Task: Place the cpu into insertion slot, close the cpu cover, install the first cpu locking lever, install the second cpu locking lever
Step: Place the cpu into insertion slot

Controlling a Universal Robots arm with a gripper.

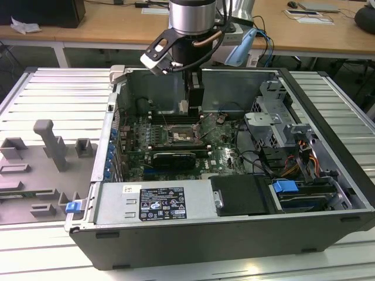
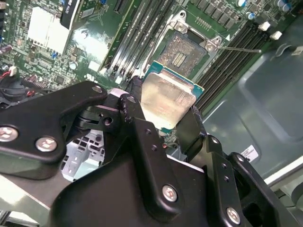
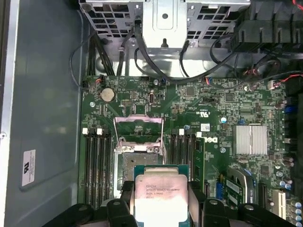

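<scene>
My gripper (image 3: pixel 161 201) is shut on the cpu (image 3: pixel 161 191), a flat square chip with a silvery top and a green rim, held by two opposite edges between black fingers (image 2: pixel 135 111). In both wrist views the cpu (image 2: pixel 168 101) hangs above the green board, close beside the insertion slot (image 3: pixel 137 163) and partly overlapping its edge. The slot (image 2: pixel 182 52) lies bare with its dark centre showing. The cpu cover (image 3: pixel 138 125) stands swung open on the slot's far side. In the exterior view my gripper (image 1: pixel 193 108) reaches down into the open case, just behind the slot (image 1: pixel 183 136).
Black memory slots (image 3: pixel 97 170) flank the socket on both sides. A silver heatsink (image 3: pixel 249 139) sits on the board. A drive cage (image 1: pixel 275 120), cables (image 1: pixel 293 167) and the power supply (image 1: pixel 152 202) fill the case's other parts. A grey fixture tray (image 1: pixel 47 155) lies outside at the exterior view's left.
</scene>
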